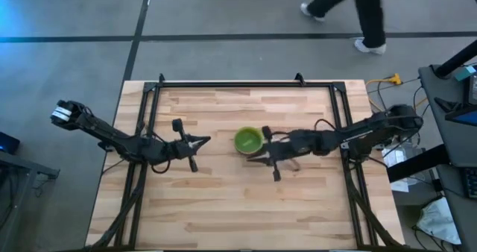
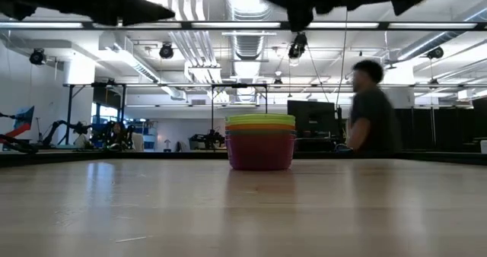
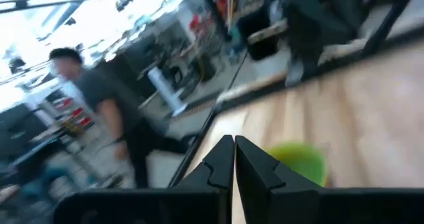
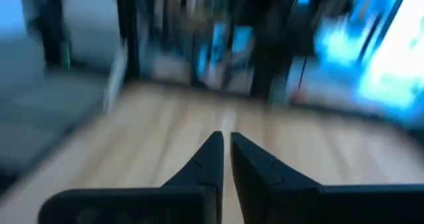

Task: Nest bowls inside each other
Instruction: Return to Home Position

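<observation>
The bowls stand nested in one stack (image 1: 248,140) near the table's middle. From above only the green top bowl shows. The low view shows the stack (image 2: 260,141) resting by its pink bottom bowl on the wood, with purple, orange, yellow and green rims above; a teal-blue bowl does not show. My left gripper (image 1: 208,139) is shut and hovers left of the stack, pointing at it; its wrist view shows the green bowl (image 3: 299,162) beyond the fingertips (image 3: 234,142). My right gripper (image 1: 252,158) is shut, raised just beside the stack's near right side (image 4: 225,138).
A black frame (image 1: 231,83) runs along the table's far edge and down both sides. Bare wood (image 1: 238,207) lies toward the near edge. A person walks on the floor beyond the far edge (image 1: 358,13), also seen in the low view (image 2: 373,109).
</observation>
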You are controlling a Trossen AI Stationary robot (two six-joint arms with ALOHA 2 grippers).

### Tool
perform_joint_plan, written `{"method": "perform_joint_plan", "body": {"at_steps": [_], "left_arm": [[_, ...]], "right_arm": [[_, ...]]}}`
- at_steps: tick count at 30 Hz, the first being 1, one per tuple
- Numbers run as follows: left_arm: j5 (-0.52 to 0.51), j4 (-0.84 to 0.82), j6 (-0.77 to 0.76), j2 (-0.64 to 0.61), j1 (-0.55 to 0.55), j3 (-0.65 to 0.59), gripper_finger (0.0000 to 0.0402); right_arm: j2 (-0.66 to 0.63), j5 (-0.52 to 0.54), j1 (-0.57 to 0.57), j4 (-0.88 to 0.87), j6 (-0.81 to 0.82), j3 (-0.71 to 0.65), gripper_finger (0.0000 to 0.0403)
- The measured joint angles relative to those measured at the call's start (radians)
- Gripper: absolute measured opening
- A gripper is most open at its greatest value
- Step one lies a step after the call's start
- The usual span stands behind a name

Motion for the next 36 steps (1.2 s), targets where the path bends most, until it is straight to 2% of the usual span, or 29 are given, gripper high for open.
{"method": "perform_joint_plan", "body": {"at_steps": [2,5,9,12,16,22,27,29,34,36], "left_arm": [[0.052,0.050,-0.019,0.000,0.007,0.001,0.0000],[0.129,0.118,-0.020,-0.004,0.017,-0.007,0.0000],[0.144,0.120,0.003,-0.066,0.019,-0.020,0.0000],[0.146,0.065,0.008,-0.187,0.019,-0.038,0.0000],[0.156,-0.079,-0.033,-0.416,0.009,-0.049,0.0000],[0.296,-0.353,-0.151,-0.733,0.009,-0.059,0.0000],[0.301,-0.419,-0.203,-0.946,0.008,-0.153,0.0000],[0.296,-0.397,-0.202,-0.938,0.009,-0.197,0.0000],[0.312,-0.379,-0.263,-0.910,0.009,-0.267,0.0000],[0.334,-0.392,-0.329,-0.937,0.010,-0.315,0.0000]], "right_arm": [[-0.014,-0.006,-0.009,0.225,-0.010,-0.065,0.0019],[-0.060,-0.106,-0.048,0.390,-0.018,-0.115,0.0015],[-0.223,-0.244,-0.107,0.372,0.022,-0.155,0.0010],[-0.424,-0.265,-0.123,0.248,-0.001,-0.200,0.0009],[-0.750,-0.172,-0.111,0.150,-0.034,-0.300,0.0009],[-1.162,0.044,-0.066,0.139,-0.019,-0.526,0.0009],[-1.423,0.060,-0.063,0.139,0.038,-0.713,0.0009],[-1.435,0.079,-0.064,0.186,0.067,-0.771,0.0009],[-1.387,0.145,-0.062,0.066,0.146,-0.767,0.0009],[-1.376,0.143,-0.061,0.028,0.193,-0.769,0.0009]]}}
